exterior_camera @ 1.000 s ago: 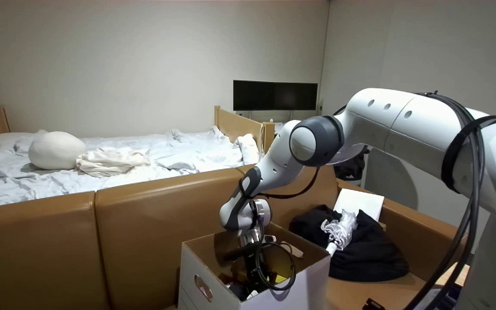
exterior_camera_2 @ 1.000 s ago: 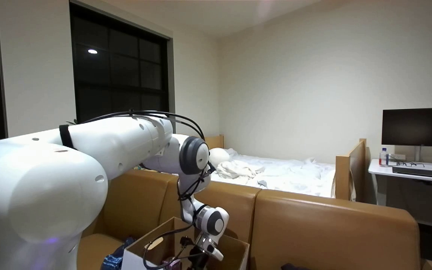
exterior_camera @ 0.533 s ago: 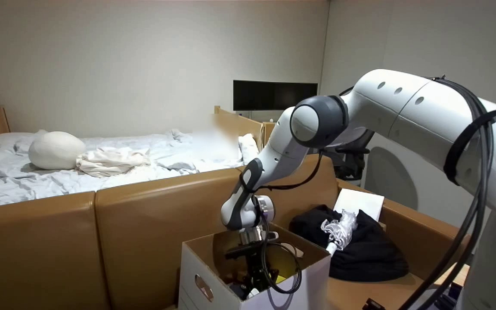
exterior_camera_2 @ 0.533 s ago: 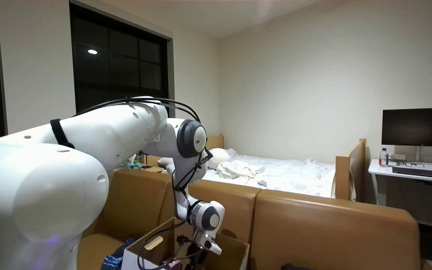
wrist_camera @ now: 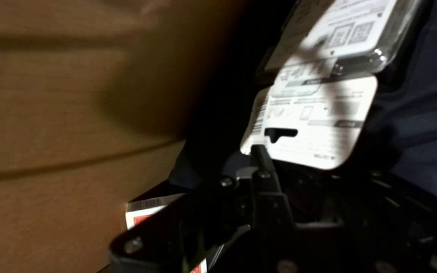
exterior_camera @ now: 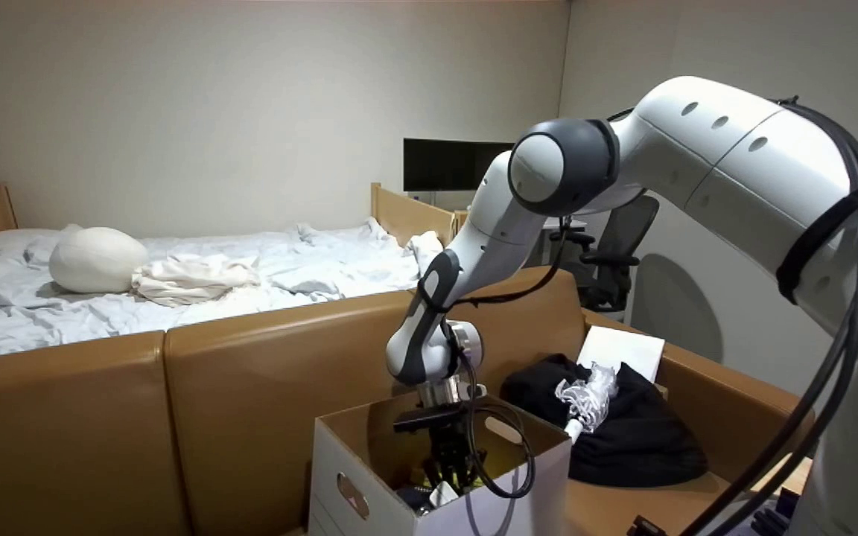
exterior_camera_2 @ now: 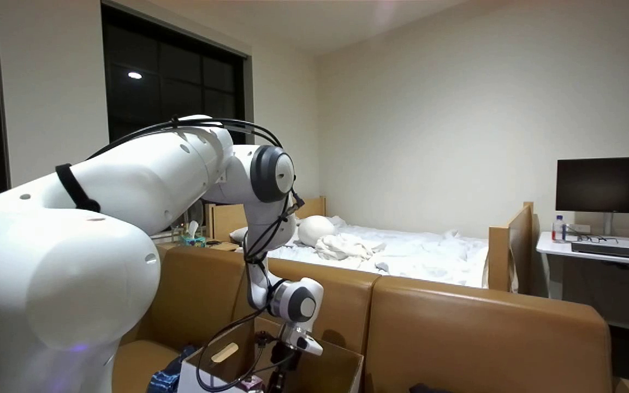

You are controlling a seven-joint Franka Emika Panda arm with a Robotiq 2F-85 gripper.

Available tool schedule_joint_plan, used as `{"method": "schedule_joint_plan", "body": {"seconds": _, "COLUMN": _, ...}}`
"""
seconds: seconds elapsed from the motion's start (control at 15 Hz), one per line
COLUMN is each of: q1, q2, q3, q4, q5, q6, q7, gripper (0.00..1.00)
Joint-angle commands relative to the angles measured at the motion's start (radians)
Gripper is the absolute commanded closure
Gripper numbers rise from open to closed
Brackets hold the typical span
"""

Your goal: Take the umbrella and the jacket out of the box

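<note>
The claw (exterior_camera: 451, 476) is held inside the box (exterior_camera: 541, 484), its black fingers (wrist_camera: 266, 182) drawn together; whether anything thin is pinched between them cannot be made out; in the wrist view a white printed card (wrist_camera: 309, 121) is seen just beside the fingertips; past it a clear plastic case (wrist_camera: 378, 41) is set, dark blue fabric (wrist_camera: 427, 144) is spread to the right, and a red-and-white packet (wrist_camera: 142, 216) is partly covered by the claw on the left; the claw is hemmed in by the walls of the box, and the near wall is crossed by a black cable (exterior_camera: 500, 496) in a hanging loop; to the right, on the seat of the brown sofa (exterior_camera: 71, 432), the black jacket (exterior_camera: 637, 447) is heaped, with the pale folded umbrella (exterior_camera: 591, 398) laid on top and its white end slanted toward the box; a white panel (exterior_camera: 626, 350) is propped by the armrest (exterior_camera: 727, 380) beyond; a blue patterned cloth (exterior_camera_2: 167, 376) is placed left of the box; the far side is barred by the backrest (exterior_camera: 250, 372). Part of the jacket is hidden by the box; whether the umbrella's end is touched by the box cannot be told; the base of the box is cut off in both exterior views; the monitor (exterior_camera: 440, 165) is partly covered by the arm (exterior_camera: 734, 156) in an exterior view; a dark object (exterior_camera: 645, 527) is cut off at the lower edge.
</note>
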Motion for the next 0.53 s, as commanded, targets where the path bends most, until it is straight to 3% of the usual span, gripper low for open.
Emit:
{"method": "schedule_joint_plan", "body": {"seconds": 0.0, "q1": 0.006, "q2": -0.118, "q3": -0.013, "q4": -0.080, "q5": 0.003, "q6": -0.060, "q7": -0.038, "gripper": 0.98}}
{"method": "schedule_joint_plan", "body": {"seconds": 0.47, "q1": 0.004, "q2": -0.213, "q3": -0.016, "q4": -0.126, "q5": 0.008, "q6": -0.155, "q7": -0.034, "gripper": 0.98}}
